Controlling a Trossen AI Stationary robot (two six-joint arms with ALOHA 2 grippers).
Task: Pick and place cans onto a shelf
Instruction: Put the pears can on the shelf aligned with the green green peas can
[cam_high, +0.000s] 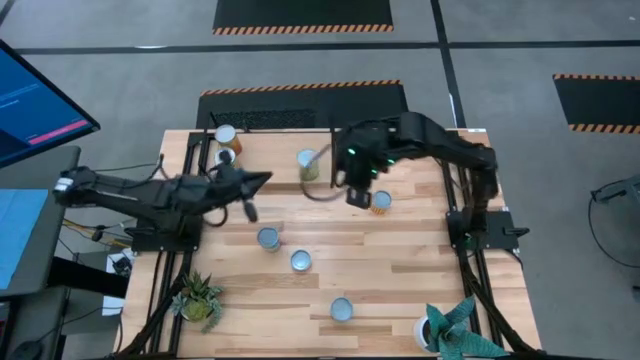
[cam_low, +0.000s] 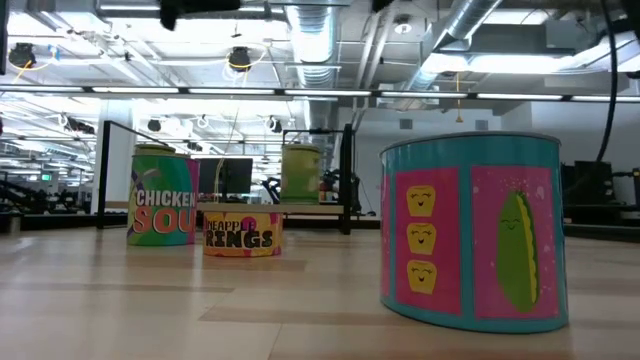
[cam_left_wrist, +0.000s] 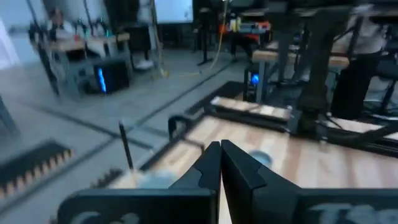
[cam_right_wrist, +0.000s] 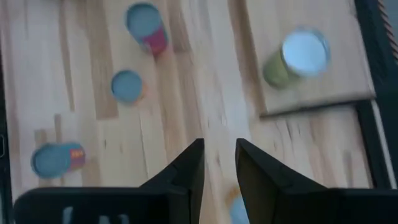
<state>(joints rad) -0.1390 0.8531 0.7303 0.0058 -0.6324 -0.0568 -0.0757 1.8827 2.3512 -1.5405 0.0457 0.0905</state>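
Nearest the low camera stands a teal and pink can (cam_low: 470, 232), upright on the tabletop (cam_low: 150, 320), with a squat yellow can (cam_low: 242, 234) and a tall green soup can (cam_low: 163, 195) farther back. From above, the shelf (cam_high: 270, 135) lies at the table's far edge, left of centre, and already carries two cans at its left end (cam_high: 225, 135) and a yellow-green can (cam_high: 308, 163) near its right edge. Loose cans stand on the tabletop: one with an orange label (cam_high: 380, 201) just beside the right gripper (cam_high: 357, 196), two near the middle (cam_high: 268, 238) (cam_high: 301, 261), and one toward the near edge (cam_high: 341, 310).

The right gripper hovers above the table just right of the shelf, fingers slightly apart and holding nothing; its wrist view shows the gap between them bare over the wood, the yellow-green can (cam_right_wrist: 297, 56) on the shelf panel (cam_right_wrist: 323, 87) ahead. The left gripper (cam_high: 262, 180) hangs over the shelf's near edge, fingers pressed together and empty.

The likely step is fetching the next can, and the orange-labelled one is closest. To do it well, the right gripper should open wider than the can, centre over its top, descend straight, and close around the body below the rim. On placing, it should pick bare shelf between the two left-end cans and the yellow-green one and keep clear of the left arm.
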